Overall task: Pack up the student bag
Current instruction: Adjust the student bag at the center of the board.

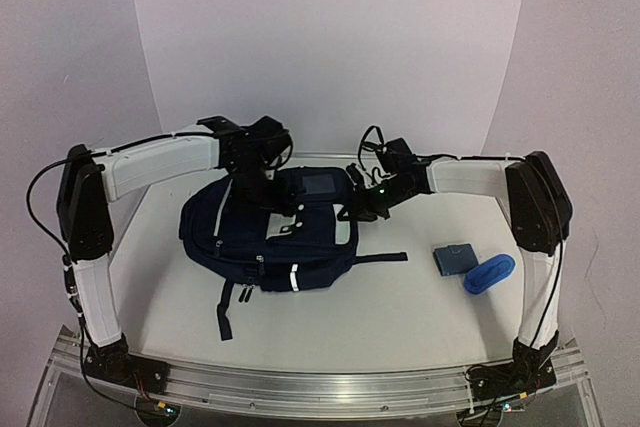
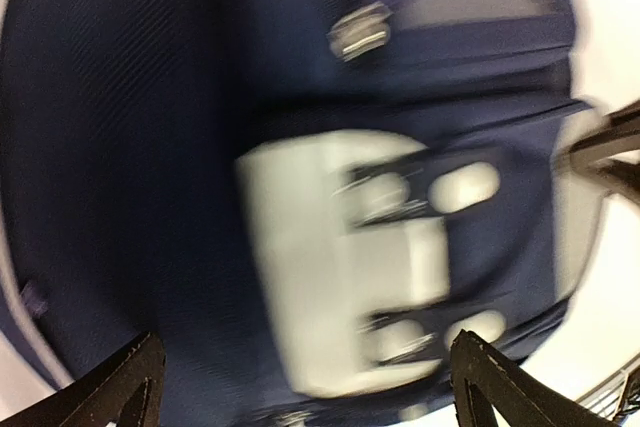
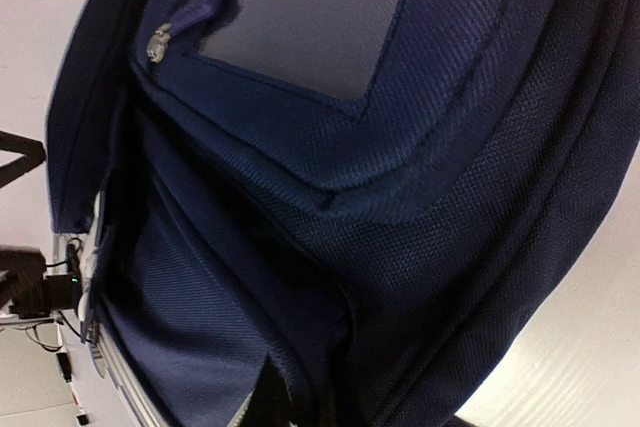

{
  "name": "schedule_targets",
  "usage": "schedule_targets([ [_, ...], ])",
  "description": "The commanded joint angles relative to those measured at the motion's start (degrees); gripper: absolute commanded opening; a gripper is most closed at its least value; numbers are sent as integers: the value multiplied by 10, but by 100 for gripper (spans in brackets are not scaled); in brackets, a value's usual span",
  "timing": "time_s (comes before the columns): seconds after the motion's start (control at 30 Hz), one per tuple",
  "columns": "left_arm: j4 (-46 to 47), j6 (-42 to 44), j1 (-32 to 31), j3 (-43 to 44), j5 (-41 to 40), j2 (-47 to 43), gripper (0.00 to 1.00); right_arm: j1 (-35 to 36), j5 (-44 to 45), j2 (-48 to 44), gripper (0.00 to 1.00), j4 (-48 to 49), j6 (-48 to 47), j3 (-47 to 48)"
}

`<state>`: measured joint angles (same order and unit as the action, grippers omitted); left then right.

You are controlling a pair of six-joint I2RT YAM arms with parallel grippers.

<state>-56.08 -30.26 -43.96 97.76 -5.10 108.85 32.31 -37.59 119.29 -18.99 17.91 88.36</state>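
We hold the left claw (image 2: 307, 352) spread above the bag (image 1: 290, 237) lying on the tabletop (image 1: 400, 307); the right claw (image 1: 362, 205) sits at its right edge, grip impossible to tell; we should steady the fabric before tugging the zipper pull (image 3: 158, 42).

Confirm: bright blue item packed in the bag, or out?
Out. The bright blue item lies on the table, right of the student bag and apart from it, beside a grey-blue square item.

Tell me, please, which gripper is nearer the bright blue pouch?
Right. The right gripper is at the student bag's edge on the pouch's side; the left gripper is over the bag, farther.
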Motion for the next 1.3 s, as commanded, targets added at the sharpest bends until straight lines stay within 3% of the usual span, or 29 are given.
schedule_targets([
  [0.0, -70, 8, -46, 133, -51, 70, 100, 1, -4, -64, 0, -1, 44, -88],
  [0.17, -113, -2, -85, 245, -54, 165, 99, -4, -6, -103, 0, 20, 69, -122],
  [0.27, -164, -16, -93, 308, -71, 222, 93, -11, -6, -114, 0, 20, 68, -124],
  [0.5, -276, -63, -93, 358, -128, 267, 63, -29, -8, -135, 0, 20, 63, -145],
  [0.67, -342, -110, -87, 351, -175, 262, 35, -40, 1, -157, 0, 19, 51, -164],
  [0.87, -328, -125, -59, 294, -171, 193, 1, -67, 14, -183, 0, 17, 41, -189],
  [1.27, -100, -85, 65, -5, -46, 2, 0, -123, 52, -166, 0, 9, -4, -169],
])
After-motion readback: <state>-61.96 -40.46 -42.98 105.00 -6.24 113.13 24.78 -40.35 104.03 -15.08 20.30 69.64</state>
